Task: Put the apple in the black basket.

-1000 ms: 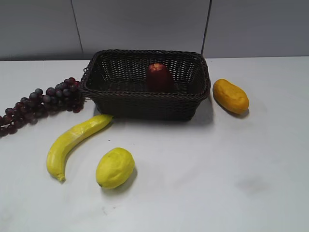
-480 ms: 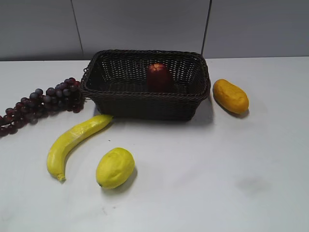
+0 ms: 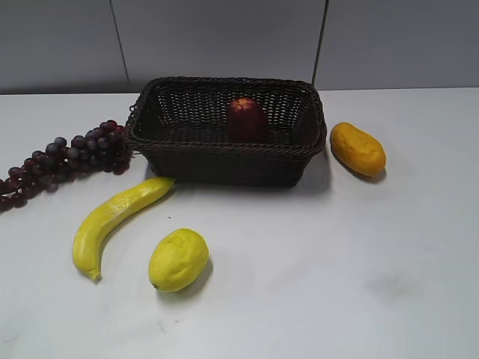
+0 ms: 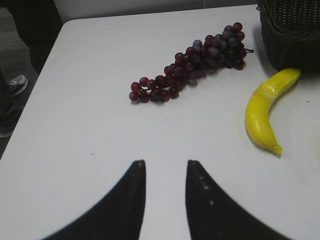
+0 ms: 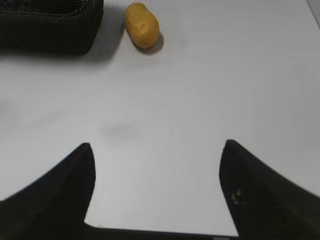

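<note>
The dark red apple (image 3: 245, 117) sits inside the black woven basket (image 3: 224, 158) at the back middle of the white table. The basket's corner also shows in the left wrist view (image 4: 292, 30) and in the right wrist view (image 5: 47, 27). No arm shows in the exterior view. My left gripper (image 4: 164, 162) is open and empty over bare table, near the grapes. My right gripper (image 5: 157, 145) is wide open and empty near the table's front edge.
A purple grape bunch (image 3: 63, 158) lies left of the basket. A yellow banana (image 3: 112, 221) and a lemon (image 3: 178, 259) lie in front. An orange-yellow mango-like fruit (image 3: 358, 148) lies right of the basket, also in the right wrist view (image 5: 142, 25).
</note>
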